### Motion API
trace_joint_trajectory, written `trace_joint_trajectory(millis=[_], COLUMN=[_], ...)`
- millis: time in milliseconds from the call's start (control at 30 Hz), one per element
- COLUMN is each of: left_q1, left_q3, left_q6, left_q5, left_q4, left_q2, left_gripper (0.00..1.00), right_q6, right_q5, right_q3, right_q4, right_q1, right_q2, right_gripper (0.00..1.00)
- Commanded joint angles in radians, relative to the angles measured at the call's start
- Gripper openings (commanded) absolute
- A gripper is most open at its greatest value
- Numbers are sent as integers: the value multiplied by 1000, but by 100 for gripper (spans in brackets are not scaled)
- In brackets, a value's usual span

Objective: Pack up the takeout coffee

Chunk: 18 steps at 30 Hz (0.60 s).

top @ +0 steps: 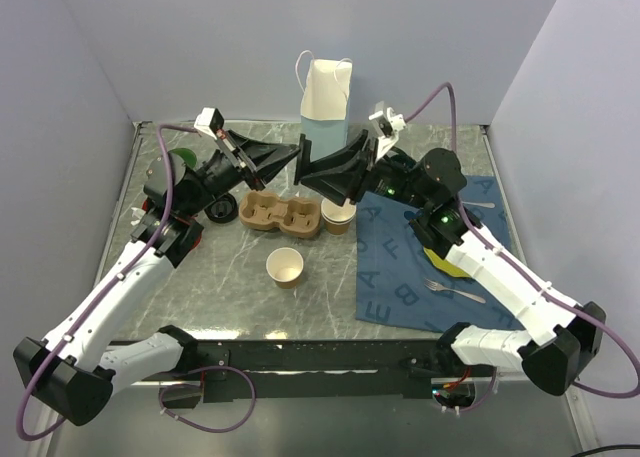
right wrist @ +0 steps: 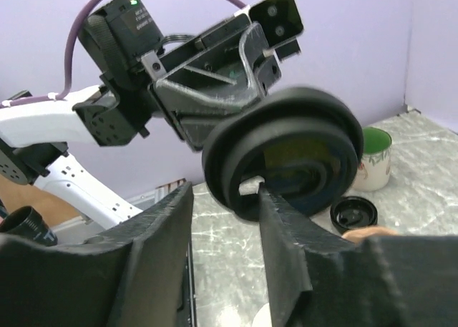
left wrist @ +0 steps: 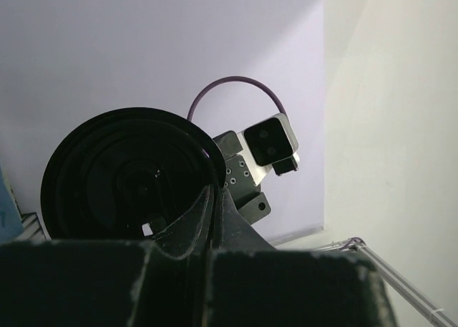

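Fingers of the left gripper [top: 290, 158] pinch the rim of the black lid [right wrist: 286, 155], which is held on edge in the air. The right gripper [top: 310, 173] faces it, its fingers [right wrist: 154, 234] spread at both sides of the lid's lower edge; whether they touch it I cannot tell. The kraft cup [top: 285, 267] stands open on the table [top: 220, 277], well below the fingers, toward the arm bases. Behind the fingers stands a paper bag [top: 325, 92].

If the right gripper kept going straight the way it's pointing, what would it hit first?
Likely the lid held by the left gripper, directly ahead of the right gripper; how far is unclear.
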Motion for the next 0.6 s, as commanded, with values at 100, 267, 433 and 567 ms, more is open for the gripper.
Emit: trace_joint_trajectory(millis=[100,267,433,567], left_q1=[-7,-4,40,129], left_q3=[-15,20,92,167], left_q6=[-57,59,257,461], left_q5=[-29,-32,-56,-105], left_q4=[92,-40,-297,-590], left_q2=[2,2,7,24], left_gripper=[1,28,83,94], right_q6=[-17,-46,-66,-84], right_q5=[6,50,134,185], right_q3=[53,61,108,208], right_q4=[52,-31,-265,-680], right_q1=[27,27,29,37], right_q2=[15,-19,-53,-8], right_gripper=[10,0,0,0])
